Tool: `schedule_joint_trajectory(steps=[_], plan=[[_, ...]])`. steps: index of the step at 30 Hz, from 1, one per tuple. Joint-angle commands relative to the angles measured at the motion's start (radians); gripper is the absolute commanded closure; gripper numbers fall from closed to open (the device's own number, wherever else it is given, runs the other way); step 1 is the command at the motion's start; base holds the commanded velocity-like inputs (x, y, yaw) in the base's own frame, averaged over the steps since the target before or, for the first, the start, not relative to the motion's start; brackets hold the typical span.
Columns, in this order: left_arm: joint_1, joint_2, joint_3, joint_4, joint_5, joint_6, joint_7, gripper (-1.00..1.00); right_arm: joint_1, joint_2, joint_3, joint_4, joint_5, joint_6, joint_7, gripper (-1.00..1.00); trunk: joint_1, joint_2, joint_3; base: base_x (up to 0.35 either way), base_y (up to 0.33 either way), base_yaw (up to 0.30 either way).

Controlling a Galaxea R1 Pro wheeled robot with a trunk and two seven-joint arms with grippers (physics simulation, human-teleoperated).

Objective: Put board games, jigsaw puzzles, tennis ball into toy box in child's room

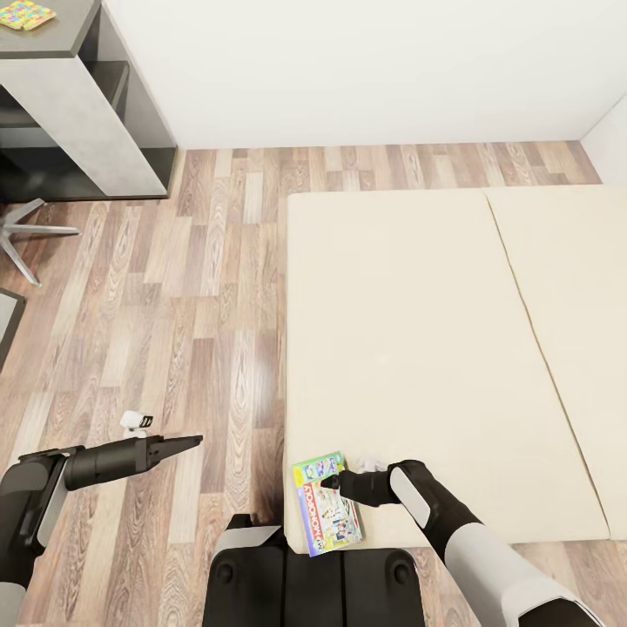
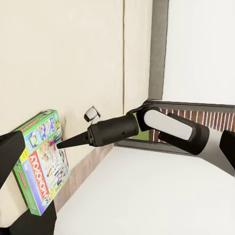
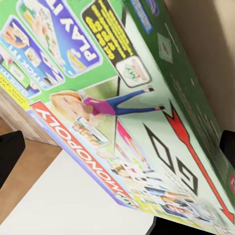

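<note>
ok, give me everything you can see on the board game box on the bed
The board game box is a flat rectangular Monopoly box, cardboard by its look, with a green top, a red Monopoly banner, cartoon figures and a large GO arrow. It lies flat, printed side up, at the near corner of the cream bed, turned slightly askew, its near end at the mattress edge. The right gripper hovers at the box's far end; whether the tips touch it can't be told. The lid looks closed and undamaged.
</note>
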Motion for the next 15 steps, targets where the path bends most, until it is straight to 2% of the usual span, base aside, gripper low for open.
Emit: schedule_joint_trajectory(steps=[1,15], plan=[[0.000,0.000,0.000,0.000,-0.001,0.011,-0.004,-1.00,0.000,0.000,0.001,0.000,0.003,0.003,0.003,-1.00,0.000,-0.001,-0.001,0.000,0.000,0.000],[0.000,0.000,0.000,0.000,-0.001,0.011,-0.004,-1.00,0.000,-0.002,0.001,0.000,0.003,0.003,0.003,-1.00,0.000,-0.001,-0.001,0.000,0.000,0.000]])
